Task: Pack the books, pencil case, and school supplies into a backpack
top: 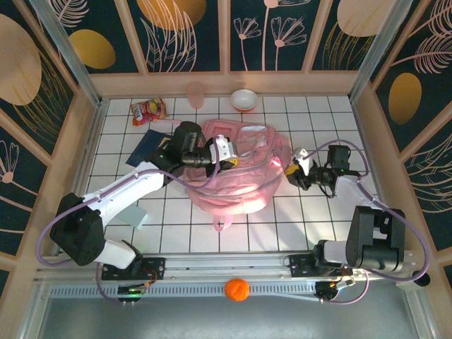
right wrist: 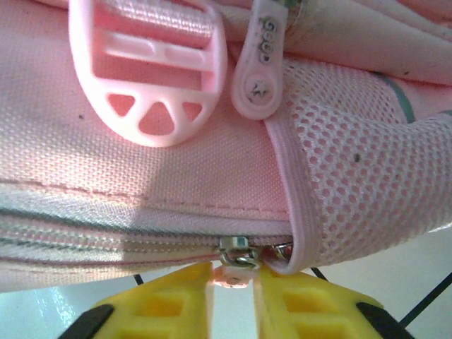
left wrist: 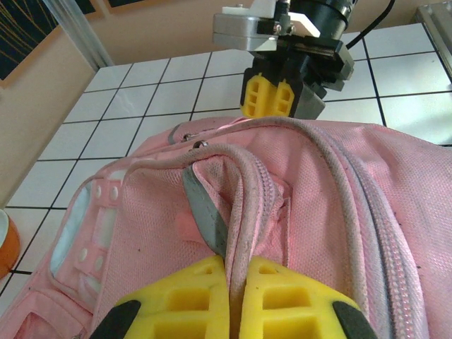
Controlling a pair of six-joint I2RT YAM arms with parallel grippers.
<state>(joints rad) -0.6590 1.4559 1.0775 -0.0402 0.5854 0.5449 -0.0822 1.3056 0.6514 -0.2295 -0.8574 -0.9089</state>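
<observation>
**Both grippers gripping the pink backpack**

The backpack [top: 247, 189] is lying at the centre of the tiled table [top: 318, 226]. The left gripper [left wrist: 236, 286] is clenching a zippered edge of its fabric, near the middle of the bag. The right gripper [right wrist: 233, 289] is pinching the zipper pull [right wrist: 230, 280] at the bag's 3 o'clock side, its fingers nearly together. The navy book [top: 147, 145] is lying at 10 o'clock from the bag. A red-orange snack packet [top: 149, 109] is lying just beyond it, and a bowl [top: 244, 99] is sitting at 12 o'clock.

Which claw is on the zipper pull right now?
The right claw, pinching the small pink zipper pull by the metal slider; the left claw grips the backpack at its opening edge.
</observation>
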